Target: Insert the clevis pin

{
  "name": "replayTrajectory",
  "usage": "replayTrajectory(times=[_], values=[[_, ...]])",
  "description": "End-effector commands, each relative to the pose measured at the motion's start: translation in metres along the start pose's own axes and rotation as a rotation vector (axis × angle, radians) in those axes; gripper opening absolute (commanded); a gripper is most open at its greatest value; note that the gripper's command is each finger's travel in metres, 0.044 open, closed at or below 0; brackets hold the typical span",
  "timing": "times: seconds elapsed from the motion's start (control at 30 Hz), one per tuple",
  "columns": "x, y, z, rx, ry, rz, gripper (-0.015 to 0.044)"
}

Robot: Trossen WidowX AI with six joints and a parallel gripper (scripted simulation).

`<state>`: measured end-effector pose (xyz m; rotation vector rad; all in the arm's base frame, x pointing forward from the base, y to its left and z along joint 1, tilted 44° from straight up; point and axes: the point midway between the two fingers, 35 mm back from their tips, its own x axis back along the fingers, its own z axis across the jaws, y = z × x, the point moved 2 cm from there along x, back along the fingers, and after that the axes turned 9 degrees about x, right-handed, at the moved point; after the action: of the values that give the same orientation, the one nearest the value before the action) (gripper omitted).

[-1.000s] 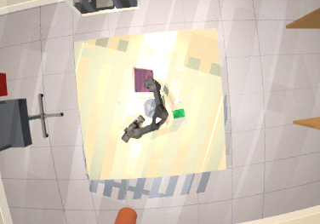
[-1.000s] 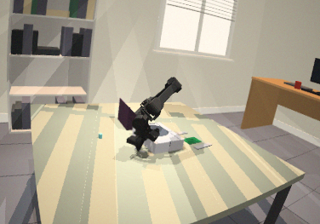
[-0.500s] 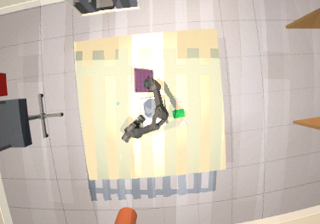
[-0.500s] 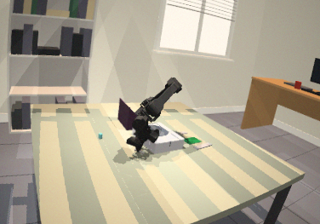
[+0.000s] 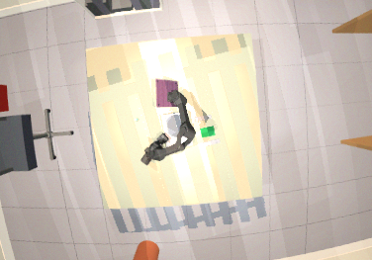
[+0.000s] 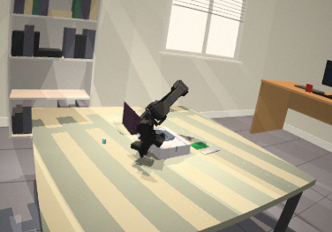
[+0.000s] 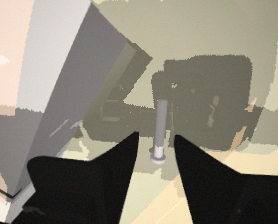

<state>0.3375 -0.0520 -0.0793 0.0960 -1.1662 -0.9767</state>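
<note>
The steel clevis pin point(image 7: 161, 122) shows in the wrist view between and just beyond the fingertips, its head toward the bottom of the view. I cannot tell whether it stands on its head or leans. My gripper point(image 7: 156, 137) point(image 6: 142, 155) is open, with a gap on both sides of the pin, low over the table beside the tray. The rimmed tray point(image 6: 178, 151) point(image 7: 95, 57) is at the left in the wrist view. The grey disc point(image 5: 173, 125) lies in the tray, partly hidden by the arm. The disc's hole and the tray's pin hole cannot be made out.
A purple panel point(image 5: 166, 89) point(image 6: 130, 117) stands behind the tray near the arm's base. A green block point(image 5: 208, 131) point(image 6: 199, 145) and a thin white strip point(image 6: 211, 152) lie beyond the tray's right side. A small teal object point(image 6: 104, 141) is to the left on the striped table point(image 6: 212, 186).
</note>
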Motion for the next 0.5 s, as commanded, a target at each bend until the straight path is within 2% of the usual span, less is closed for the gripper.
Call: replayTrajectory(times=[0.0, 0.47], values=[[0.008, 0.001, -0.003, 0.006, -0.009, -0.004, 0.016], [0.032, 0.001, -0.002, 0.006, -0.009, -0.003, 0.016]])
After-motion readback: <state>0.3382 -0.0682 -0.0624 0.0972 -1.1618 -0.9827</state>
